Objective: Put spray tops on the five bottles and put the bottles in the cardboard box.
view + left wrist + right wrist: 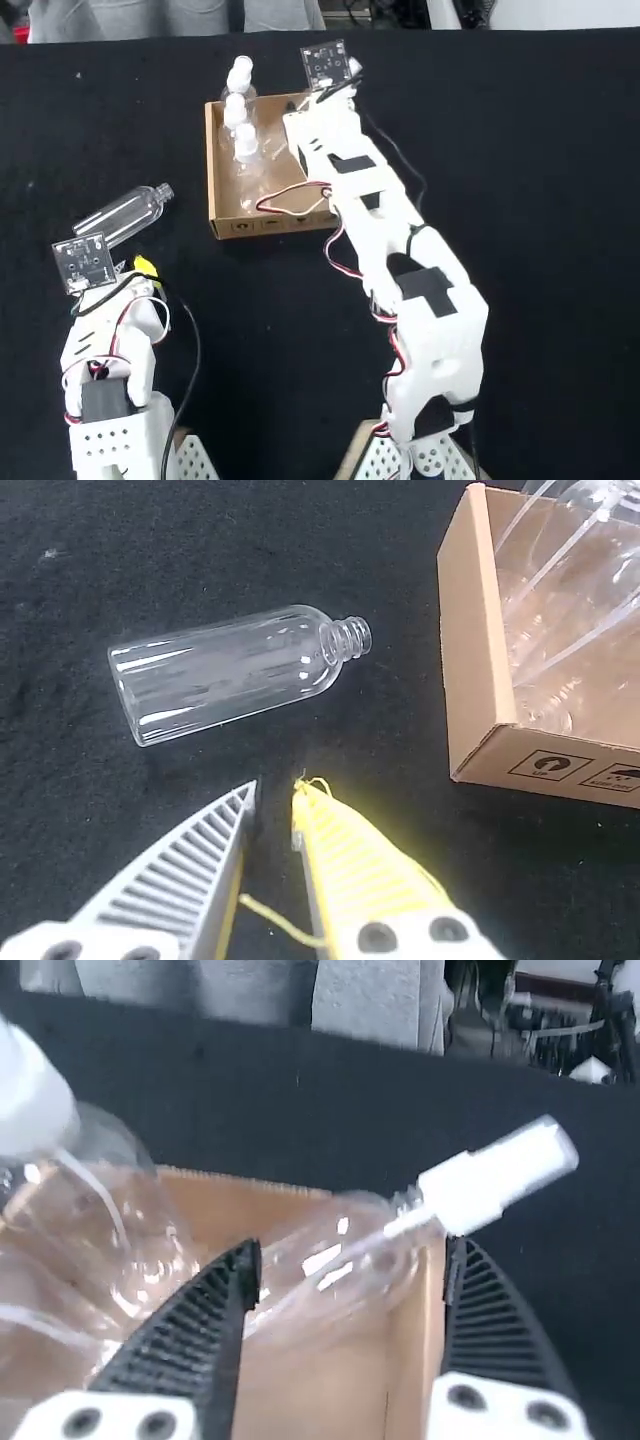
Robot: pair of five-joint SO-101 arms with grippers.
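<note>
Your left gripper (275, 790) sits low over the black worktop (120, 540), its grey and yellow fingers (345, 865) drawn to a narrow gap with nothing between them. Just beyond the tips lies a clear plastic bottle with a bare threaded neck (235, 670), on its side, neck pointing toward the brown cardboard box (470, 630) but apart from it.

Your right gripper (350, 1250) is over the box, its black fingers (215, 1300) partly open. Between them lies a clear bottle with a white spray top (400, 1235), leaning on the box wall with its top poking out past the rim. From above you can see more capped clear bottles (240, 130) standing side by side along the box's left half.
</note>
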